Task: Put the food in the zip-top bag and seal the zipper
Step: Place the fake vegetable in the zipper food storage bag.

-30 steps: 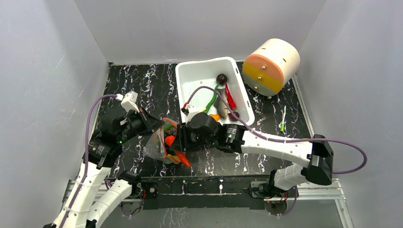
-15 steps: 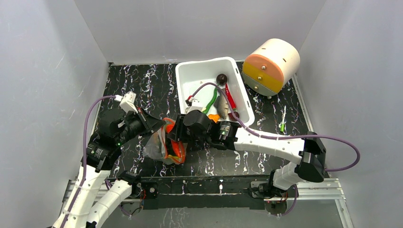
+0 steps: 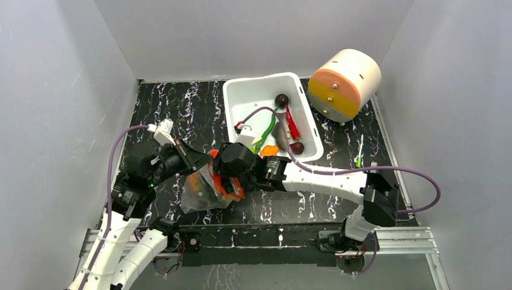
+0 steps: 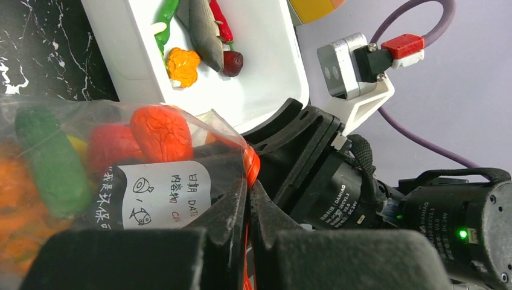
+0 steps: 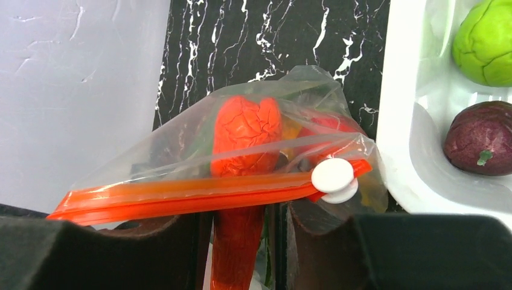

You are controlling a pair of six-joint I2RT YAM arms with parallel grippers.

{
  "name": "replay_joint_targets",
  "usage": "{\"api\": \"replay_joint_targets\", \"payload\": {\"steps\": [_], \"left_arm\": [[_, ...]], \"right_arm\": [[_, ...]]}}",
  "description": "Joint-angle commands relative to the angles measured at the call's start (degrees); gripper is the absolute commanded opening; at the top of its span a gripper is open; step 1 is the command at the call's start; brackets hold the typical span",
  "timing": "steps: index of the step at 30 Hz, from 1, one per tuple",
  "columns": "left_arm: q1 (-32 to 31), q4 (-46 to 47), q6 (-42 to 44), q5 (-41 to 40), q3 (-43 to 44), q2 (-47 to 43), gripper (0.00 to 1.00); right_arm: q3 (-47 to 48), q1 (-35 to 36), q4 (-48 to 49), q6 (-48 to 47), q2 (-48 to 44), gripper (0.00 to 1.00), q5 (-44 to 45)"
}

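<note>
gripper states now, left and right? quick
left gripper: shut on the zipper of the zip-top bag.
right gripper: partly open around an orange toy food.

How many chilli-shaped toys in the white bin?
2, flanking the grey toy fish: green chilli-shaped toy left, red chilli-shaped toy right. The right arm covers part of the white plastic bin; more may hide.

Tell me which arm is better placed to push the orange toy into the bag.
Right. The right end effector grips the orange toy at the zipper, while the left end effector pinches the zip-top bag by its edge.
</note>
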Motion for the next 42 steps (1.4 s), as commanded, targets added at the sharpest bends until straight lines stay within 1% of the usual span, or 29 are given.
{"api": "replay_joint_targets", "payload": {"steps": [1,3,4,6,8,17,20,21,22,24,25,26,27,30,31,33,34,37,38,40,42], "left_arm": [[0.0,4.2,-1.5,2.4,0.0,-0.9,0.0],[0.0,4.1,-1.4,2.0,-0.2,-0.9,0.0],[0.0,4.0,-1.3,1.8,-0.2,-0.9,0.0],[0.0,3.6,-0.3,1.4,0.2,-1.0,0.0],[0.0,2.5,1.1,0.1,1.1,-0.9,0.0],[0.0,0.4,3.0,-1.5,2.5,-0.6,0.0],[0.0,0.0,3.5,-1.3,2.6,-0.4,0.0],[0.0,0.2,4.0,-1.1,2.8,-0.2,0.0],[0.0,0.5,4.6,-0.5,2.9,-0.1,0.0],[0.0,1.1,5.4,0.5,3.3,0.2,0.0],[0.0,1.2,6.3,1.2,3.6,0.6,0.0],[0.0,1.2,7.6,1.9,4.1,0.9,0.0],[0.0,0.9,9.1,2.4,5.0,1.3,0.0],[0.0,-0.8,11.5,3.3,6.6,2.4,0.0],[0.0,-1.0,12.0,3.7,7.1,2.7,0.0],[0.0,-1.7,12.4,4.8,7.4,3.3,0.0],[0.0,-2.0,12.4,5.3,7.3,3.6,0.0],[0.0,-3.5,12.8,5.1,7.2,3.4,0.0],[0.0,-4.1,12.7,4.4,7.1,3.3,0.0],[0.0,-4.9,12.3,2.7,7.0,2.9,0.0],[0.0,-5.8,12.5,1.2,7.0,2.7,0.0]], "right_arm": [[3.8,0.3,3.1,-1.1,0.2,0.38,3.0],[4.2,0.3,2.3,-3.7,-0.4,0.46,1.2],[4.5,0.3,1.5,-5.2,-0.8,0.48,0.0],[5.0,0.3,-0.9,-9.0,-1.8,0.5,-1.9],[4.8,0.3,-2.9,-10.6,-3.1,0.51,-2.9],[2.4,0.3,-6.1,-21.5,-13.1,0.48,-9.2],[2.1,0.3,-9.9,-22.8,-14.9,0.46,-6.6],[1.4,0.3,-10.4,-23.0,-15.5,0.45,-5.4],[0.6,0.3,-9.6,-25.2,-16.3,0.45,-5.4],[-0.8,0.3,-8.2,-33.9,-17.8,0.44,-6.4],[-0.8,0.3,-8.1,-40.3,-18.8,0.44,-7.7],[-1.1,0.3,-8.4,-49.5,-20.1,0.45,-9.7],[-2.0,0.3,-8.2,-55.5,-21.8,0.47,-12.3],[-9.2,0.3,-4.6,-72.8,-27.8,0.51,-21.6],[-11.5,0.3,-2.8,-74.9,-29.7,0.51,-22.1],[-14.9,0.3,2.3,-76.3,-32.6,0.52,-20.6],[-15.5,0.3,3.1,-77.5,-33.4,0.52,-20.7],[-15.0,0.3,2.1,-78.8,-33.3,0.52,-21.7],[-14.9,0.3,2.2,-78.4,-32.9,0.52,-19.6],[-13.5,0.3,2.0,-76.3,-31.4,0.51,-12.3],[-10.0,0.3,0.4,-71.4,-29.4,0.51,-5.7]]}}
